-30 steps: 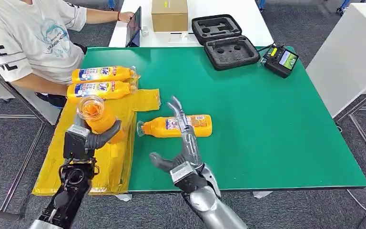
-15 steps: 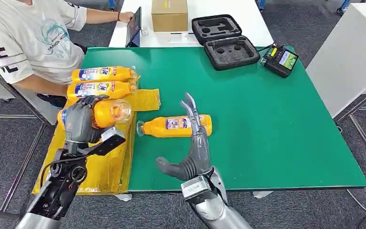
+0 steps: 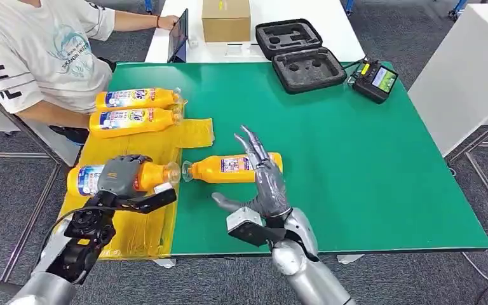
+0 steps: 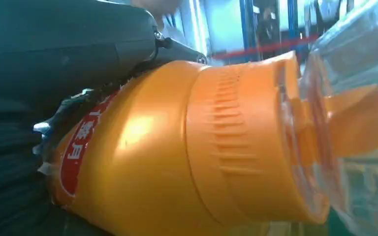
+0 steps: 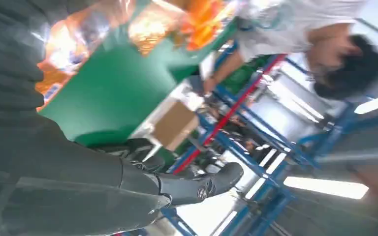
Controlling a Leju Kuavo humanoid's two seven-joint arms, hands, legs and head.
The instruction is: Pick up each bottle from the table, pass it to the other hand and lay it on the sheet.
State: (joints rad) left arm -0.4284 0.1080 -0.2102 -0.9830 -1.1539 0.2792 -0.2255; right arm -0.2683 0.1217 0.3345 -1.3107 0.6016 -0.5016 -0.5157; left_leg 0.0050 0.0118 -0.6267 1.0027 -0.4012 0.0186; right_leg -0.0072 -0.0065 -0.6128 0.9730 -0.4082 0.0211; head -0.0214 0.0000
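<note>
Held orange plastic bottle (image 3: 101, 178): lies on its side in the left hand (image 3: 122, 175), above the near part of the crinkled yellow plastic sheet (image 3: 141, 223), at about 8 o'clock on the green table (image 3: 356, 165). Base with blue-and-white label points to 9 o'clock; clear cap (image 3: 170, 171) points to 3 o'clock. Left wrist view shows the glossy orange body (image 4: 177, 157), a red label with white characters (image 4: 81, 147), a ribbed orange collar and an orange spout inside the transparent cap (image 4: 354, 98). The left hand's dark fingers (image 3: 126, 166) wrap over the bottle's middle, grasping it. Whether the bottle touches the sheet I cannot tell.

Second orange plastic bottle on the green surface (image 3: 232, 168): on its side, just beside the sheet's right edge, near table centre. Its clear cap points to 9 o'clock, nearly cap to cap with the held bottle. White-and-blue label faces up.

Right hand (image 3: 264, 187): released, fingers spread and pointing to 12 o'clock, holding nothing, at the near side of this second bottle, fingertips overlapping it in the head view. Contact cannot be judged.

Two more orange bottles with blue-and-yellow labels (image 3: 136, 98) (image 3: 133, 119): side by side at the sheet's far end, about 10 o'clock, caps to 3 o'clock.

Beyond: open black foam-lined case (image 3: 300, 54) at 12 o'clock, black handheld controller with screen (image 3: 375, 79) at 1 o'clock, brown cardboard box (image 3: 226, 19) on the white table behind. A person in a white printed T-shirt (image 3: 35, 51) sits at 10 o'clock.
</note>
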